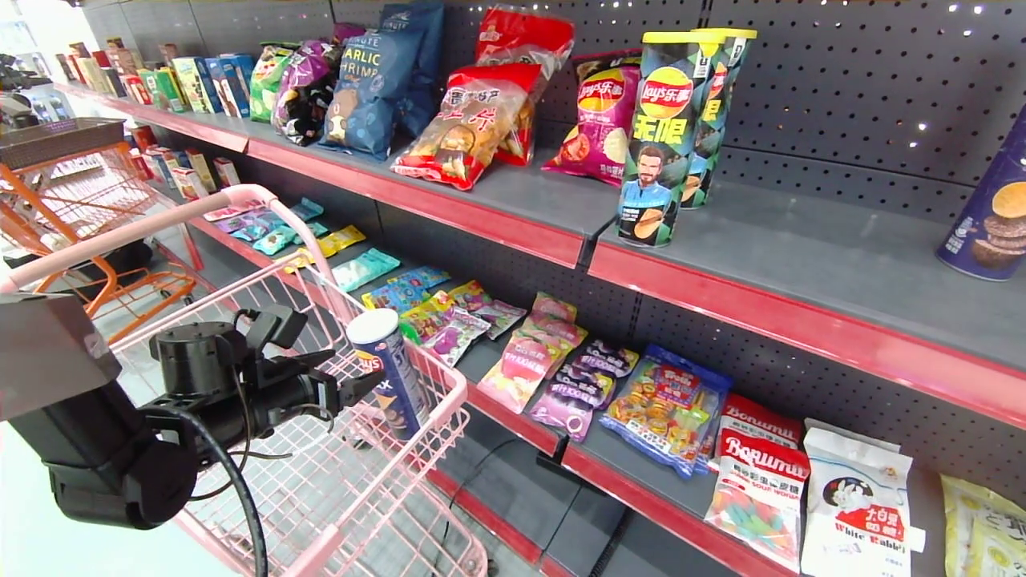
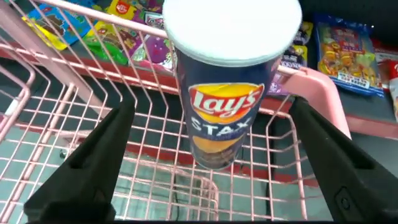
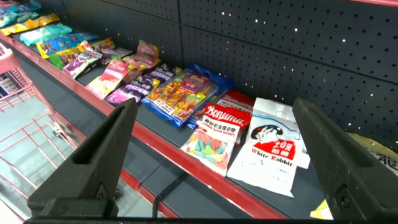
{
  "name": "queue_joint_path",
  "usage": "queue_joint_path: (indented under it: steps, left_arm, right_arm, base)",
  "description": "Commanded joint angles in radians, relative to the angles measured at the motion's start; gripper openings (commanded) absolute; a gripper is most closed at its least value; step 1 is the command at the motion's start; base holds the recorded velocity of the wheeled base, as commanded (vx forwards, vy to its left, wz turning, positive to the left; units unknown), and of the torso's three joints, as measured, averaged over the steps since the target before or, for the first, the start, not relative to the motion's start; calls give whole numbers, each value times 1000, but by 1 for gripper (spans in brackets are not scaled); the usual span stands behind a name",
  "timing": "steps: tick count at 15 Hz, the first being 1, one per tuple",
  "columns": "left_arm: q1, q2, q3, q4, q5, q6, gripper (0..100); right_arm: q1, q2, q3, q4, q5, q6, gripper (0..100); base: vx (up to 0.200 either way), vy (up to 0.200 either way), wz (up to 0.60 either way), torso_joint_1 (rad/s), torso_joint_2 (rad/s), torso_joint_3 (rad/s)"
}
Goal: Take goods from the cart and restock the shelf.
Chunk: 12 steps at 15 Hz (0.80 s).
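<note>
A blue chips can (image 1: 393,370) with a white lid stands upright in the front corner of the pink wire cart (image 1: 417,449). My left gripper (image 1: 353,377) is level with the can and just short of it, fingers open. In the left wrist view the can (image 2: 227,118) stands ahead, between the spread fingers (image 2: 99,155) of the left gripper (image 2: 211,112), and neither touches it. My right gripper (image 3: 214,107) hangs open and holds nothing above the lower shelf (image 3: 112,124) of sweets and snack bags.
The upper shelf (image 1: 769,232) holds two green chips cans (image 1: 665,136), a blue can (image 1: 990,216) at the far right and several snack bags (image 1: 469,124), with bare board between the cans. An orange cart (image 1: 80,200) stands behind the pink one. A white sweets bag (image 3: 270,149) lies on the lower shelf.
</note>
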Motion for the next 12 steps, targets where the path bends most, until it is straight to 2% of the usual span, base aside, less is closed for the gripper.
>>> queue_joint_path:
  steps: [1, 5, 9, 12]
  left_arm:
    - [-3, 25, -29, 2, 0, 0, 100]
    - [-19, 86, -89, 8, 3, -2, 100]
    - [-48, 134, -207, 60, 3, -2, 100]
    - [-71, 143, -226, 89, 3, -5, 100]
  right_arm:
    - [0, 0, 0, 0, 0, -1, 100]
    - [2, 1, 0, 0, 0, -1, 100]
    - [0, 1, 0, 0, 2, -1, 100]
    - [0, 1, 0, 0, 2, -1, 100]
  base:
    - [0, 0, 0, 0, 0, 0]
    - [0, 0, 0, 0, 0, 0]
    - [0, 0, 0, 0, 0, 0]
    - [0, 0, 0, 0, 0, 0]
